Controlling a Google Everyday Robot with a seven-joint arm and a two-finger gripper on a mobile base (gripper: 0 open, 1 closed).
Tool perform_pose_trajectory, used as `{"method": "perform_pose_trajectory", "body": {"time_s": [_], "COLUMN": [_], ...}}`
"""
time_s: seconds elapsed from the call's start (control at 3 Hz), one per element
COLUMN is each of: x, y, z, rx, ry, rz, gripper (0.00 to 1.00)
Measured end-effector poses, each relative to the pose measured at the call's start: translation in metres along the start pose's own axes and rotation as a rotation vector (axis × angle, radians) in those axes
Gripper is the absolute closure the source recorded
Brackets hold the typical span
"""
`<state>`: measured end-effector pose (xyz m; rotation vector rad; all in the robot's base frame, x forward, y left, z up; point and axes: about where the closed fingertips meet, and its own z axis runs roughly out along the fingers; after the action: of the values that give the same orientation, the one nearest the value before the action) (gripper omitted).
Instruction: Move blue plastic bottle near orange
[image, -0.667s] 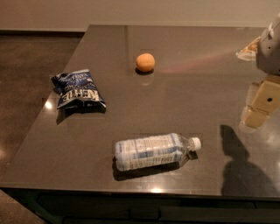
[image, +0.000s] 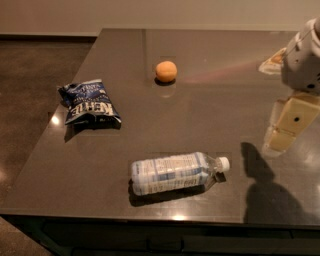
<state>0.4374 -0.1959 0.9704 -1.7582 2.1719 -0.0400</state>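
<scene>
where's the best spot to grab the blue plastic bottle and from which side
Grip the blue plastic bottle around its labelled middle, coming down from above and squeezing across its width: it lies flat on the table, cap pointing right. The gripper hangs over the table's right side.

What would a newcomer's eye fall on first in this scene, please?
The blue plastic bottle lies on its side near the front edge of the table, cap pointing right. The orange sits alone farther back, and a dark blue chip bag lies at the left. The robot's hand hangs over the table's right side, apart from all three.
</scene>
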Motion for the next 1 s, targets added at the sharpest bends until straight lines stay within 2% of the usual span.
{"method": "perform_pose_trajectory", "body": {"time_s": [0.33, 1.0], "x": [-0.027, -0.058], "y": [0.02, 0.054], "z": [0.025, 0.075], "rx": [-0.07, -0.171], "ry": [-0.067, -0.087], "rz": [-0.074, -0.171], "gripper": [0.0, 0.0]}}
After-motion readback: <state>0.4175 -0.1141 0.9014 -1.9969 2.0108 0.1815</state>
